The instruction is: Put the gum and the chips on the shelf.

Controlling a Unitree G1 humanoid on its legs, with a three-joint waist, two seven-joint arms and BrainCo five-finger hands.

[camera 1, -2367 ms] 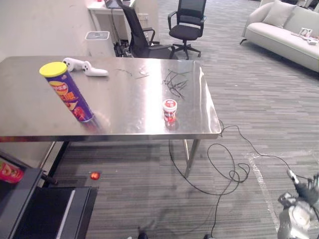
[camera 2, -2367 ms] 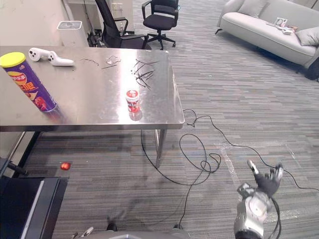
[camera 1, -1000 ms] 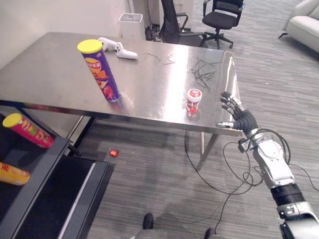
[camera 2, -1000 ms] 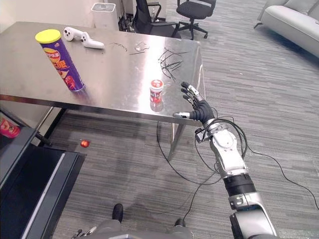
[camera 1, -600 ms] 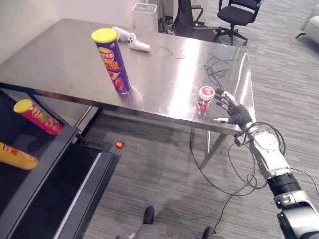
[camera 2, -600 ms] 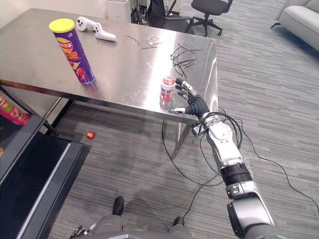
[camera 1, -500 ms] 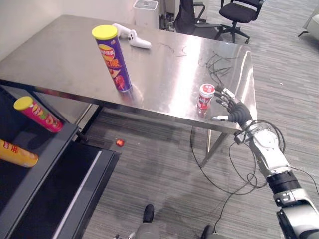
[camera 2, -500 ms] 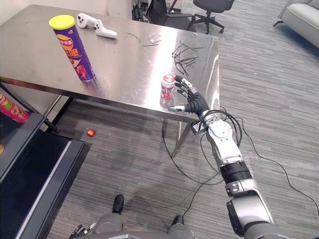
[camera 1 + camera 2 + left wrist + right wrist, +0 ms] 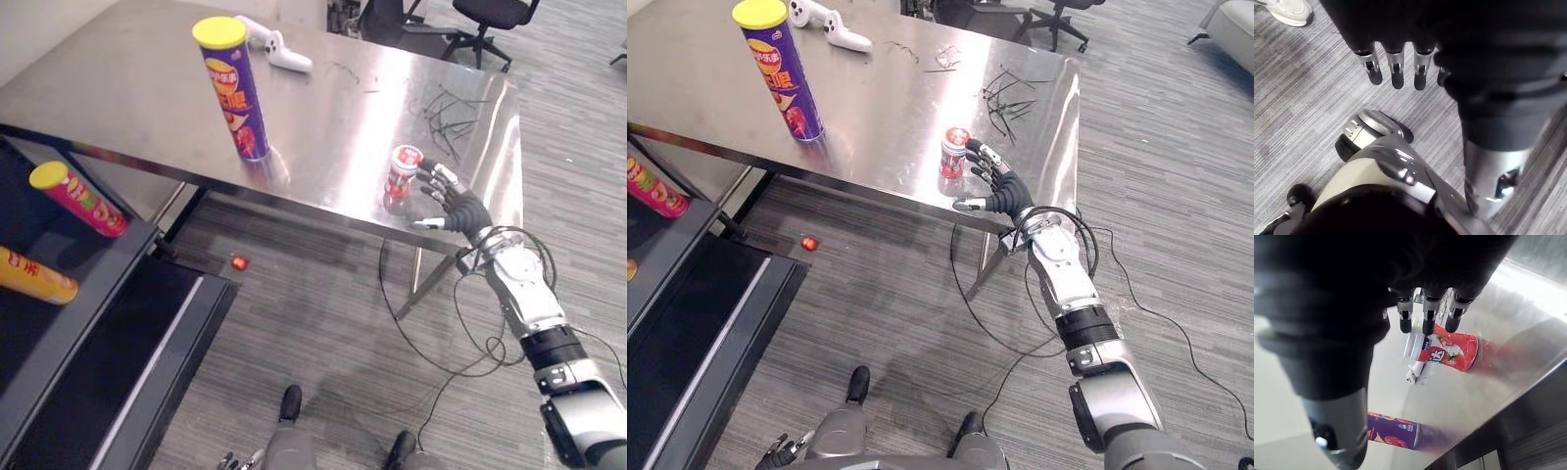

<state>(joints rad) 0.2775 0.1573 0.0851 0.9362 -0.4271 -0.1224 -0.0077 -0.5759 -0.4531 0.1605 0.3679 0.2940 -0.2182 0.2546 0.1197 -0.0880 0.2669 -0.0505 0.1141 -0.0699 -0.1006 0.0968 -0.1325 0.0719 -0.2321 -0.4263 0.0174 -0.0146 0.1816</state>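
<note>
Currently, the table (image 9: pixel 127 98) carries both items. Shelf (image 9: pixel 88 294) stands to its left, lower. Chips (image 9: pixel 235 93) stand upright mid-table. Right hand (image 9: pixel 460 208), fingers spread, empty, reaches over the front edge. Left hand (image 9: pixel 1396 68) hangs relaxed above the floor (image 9: pixel 1293 98). Gum (image 9: pixel 403 171) stands just beside the right fingertips.

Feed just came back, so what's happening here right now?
The right hand is stretched out over the table edge beside the gum tub, fingers straight, not curled round it. The chips can stands upright farther left on the table, untouched. The left hand hangs open above the floor. The shelf at the left holds a pink can and a yellow can.
</note>
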